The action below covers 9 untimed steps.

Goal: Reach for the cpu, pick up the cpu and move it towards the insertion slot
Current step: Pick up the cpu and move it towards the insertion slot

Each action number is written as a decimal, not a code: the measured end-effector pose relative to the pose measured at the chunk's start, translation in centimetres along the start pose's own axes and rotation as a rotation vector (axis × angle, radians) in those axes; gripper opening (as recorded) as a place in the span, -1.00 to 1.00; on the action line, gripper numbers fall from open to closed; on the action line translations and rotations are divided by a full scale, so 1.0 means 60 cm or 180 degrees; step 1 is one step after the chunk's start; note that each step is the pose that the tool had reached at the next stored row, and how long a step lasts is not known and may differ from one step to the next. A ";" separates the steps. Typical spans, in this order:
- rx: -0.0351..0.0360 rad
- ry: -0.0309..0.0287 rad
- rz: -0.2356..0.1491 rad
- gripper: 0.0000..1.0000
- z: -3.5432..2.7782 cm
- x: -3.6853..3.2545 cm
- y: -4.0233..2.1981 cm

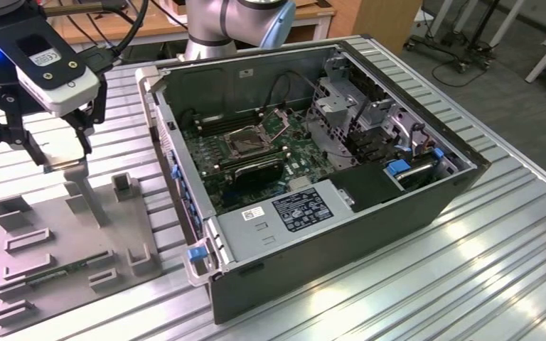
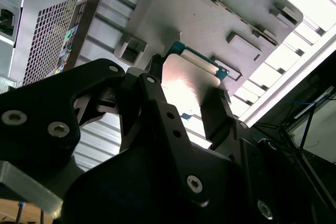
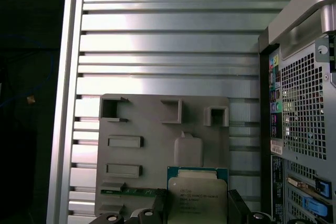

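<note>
Aloft over the slatted metal desk (image 1: 500, 234), the end effector (image 1: 65, 159) grips the cpu (image 1: 65, 152) flat between its two black fingers, at about ten o'clock in the exterior view. Directly beneath lies the grey parts tray (image 1: 60, 238), a green memory stick (image 1: 60, 273) resting in a recess toward the tray's six o'clock edge. The open computer case (image 1: 349, 241) stands at three o'clock from the tray, and the insertion slot (image 1: 251, 142) on its motherboard sits well apart from the chip. In the first wrist view, the cpu (image 3: 197, 199) shows its silvery top, with the tray behind it.
</note>
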State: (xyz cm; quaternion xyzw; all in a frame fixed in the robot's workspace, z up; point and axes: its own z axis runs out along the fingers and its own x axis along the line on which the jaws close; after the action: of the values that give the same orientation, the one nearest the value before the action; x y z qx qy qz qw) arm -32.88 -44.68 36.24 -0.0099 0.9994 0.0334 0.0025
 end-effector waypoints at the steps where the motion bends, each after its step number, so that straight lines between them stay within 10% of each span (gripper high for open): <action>1: 0.0000 0.0000 0.0000 0.07 0.000 0.000 0.000; 9: 0.0000 0.0000 0.0000 0.07 0.000 -0.005 0.000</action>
State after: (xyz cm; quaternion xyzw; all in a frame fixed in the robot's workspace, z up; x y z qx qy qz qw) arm -32.56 -44.68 36.25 -0.0099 0.9994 0.0334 0.0025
